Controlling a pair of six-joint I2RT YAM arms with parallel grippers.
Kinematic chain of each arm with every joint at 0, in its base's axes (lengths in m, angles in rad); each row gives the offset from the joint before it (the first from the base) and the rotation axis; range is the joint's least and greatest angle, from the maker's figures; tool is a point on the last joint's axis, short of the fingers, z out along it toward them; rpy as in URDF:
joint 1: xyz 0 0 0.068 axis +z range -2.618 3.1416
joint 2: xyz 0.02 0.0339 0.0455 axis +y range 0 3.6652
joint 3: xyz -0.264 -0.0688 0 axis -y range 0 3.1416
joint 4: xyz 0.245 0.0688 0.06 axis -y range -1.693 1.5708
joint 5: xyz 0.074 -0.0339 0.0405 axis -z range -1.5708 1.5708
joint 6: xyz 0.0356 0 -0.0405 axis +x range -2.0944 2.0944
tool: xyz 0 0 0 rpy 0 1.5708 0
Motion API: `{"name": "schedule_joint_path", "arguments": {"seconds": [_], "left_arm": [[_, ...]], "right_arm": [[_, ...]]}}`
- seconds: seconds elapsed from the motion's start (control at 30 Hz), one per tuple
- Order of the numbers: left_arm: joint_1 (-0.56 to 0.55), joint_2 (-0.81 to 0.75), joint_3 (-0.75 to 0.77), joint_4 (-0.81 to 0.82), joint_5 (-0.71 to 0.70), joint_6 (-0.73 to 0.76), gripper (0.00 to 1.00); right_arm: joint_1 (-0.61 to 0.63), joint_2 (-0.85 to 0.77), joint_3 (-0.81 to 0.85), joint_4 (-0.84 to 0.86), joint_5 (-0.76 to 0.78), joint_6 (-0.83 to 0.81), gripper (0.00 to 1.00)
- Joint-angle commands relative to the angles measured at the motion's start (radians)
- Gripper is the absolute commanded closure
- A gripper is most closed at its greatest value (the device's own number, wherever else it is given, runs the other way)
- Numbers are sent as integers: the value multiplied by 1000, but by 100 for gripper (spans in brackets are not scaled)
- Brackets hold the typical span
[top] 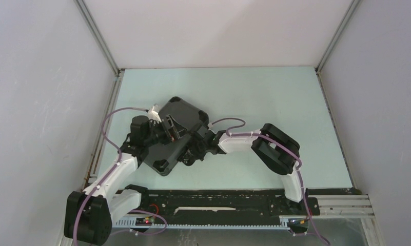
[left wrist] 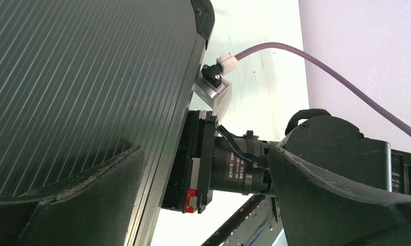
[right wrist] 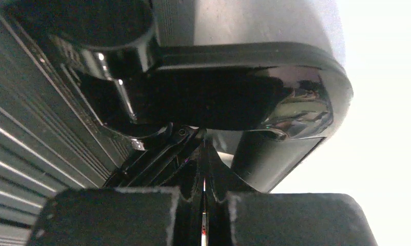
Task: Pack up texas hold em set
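At the middle-left of the pale table [top: 275,97], the black briefcase [top: 187,114] lies flat and skewed, one corner pointing to the far wall, with its lid down. No chips, cards or discs show anywhere, so the contents are presumably inside, though that cannot be checked from here.

The left gripper [top: 165,130] hangs over the case's middle, towards its right edge, with its jaws spread wide. From its wrist camera, one finger lies against the ribbed lid [left wrist: 80,77] and the other stands clear past the case's edge, so nothing is gripped. The right gripper [right wrist: 203,199] has its jaws pressed fully together. It points at the case's side, just under a glossy rounded carrying handle [right wrist: 306,102], where dark metal fittings sit. Whether these are a latch or a hinge is too dim to tell, as is whether the tips touch them.

The step in hand looks like securing the closed case, the right arm working the fitting as a closed poker while the left arm steadies.

To do this well:
- Bring the left finger down firmly on the ribbed lid first, so that the case does not pivot on the smooth table under a sideways push.
- Push with the right tips square to the fitting, since the glossy plastic would let them slip off.
- Keep the two wrists apart, as they already sit very near each other over the case.
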Motion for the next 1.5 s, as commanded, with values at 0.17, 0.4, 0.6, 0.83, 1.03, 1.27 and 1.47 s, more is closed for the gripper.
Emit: {"name": "schedule_joint_path", "arguments": {"seconds": [0.17, 0.4, 0.6, 0.83, 1.03, 1.27, 1.47], "left_arm": [[9, 5, -58, -170, -47, 17, 1], [9, 6, -39, -183, -52, 39, 1], [8, -14, -25, -208, -62, 60, 1], [9, -20, -3, -229, -40, 93, 0], [8, -129, 78, -262, 8, 157, 0], [0, -262, 283, -315, 23, 232, 0], [-3, -356, 530, -447, -59, 300, 0]], "right_arm": [[-32, -12, 36, -33, 160, -258, 100], [-20, -293, 5, -223, 269, -403, 89], [-34, -304, -31, -158, 239, -435, 87], [-45, -228, -31, -52, 127, -421, 87], [-47, -365, -33, -180, 221, -647, 74], [-56, -773, -84, -459, 477, -846, 54], [-66, -1134, -83, -667, 581, -956, 18]]}}
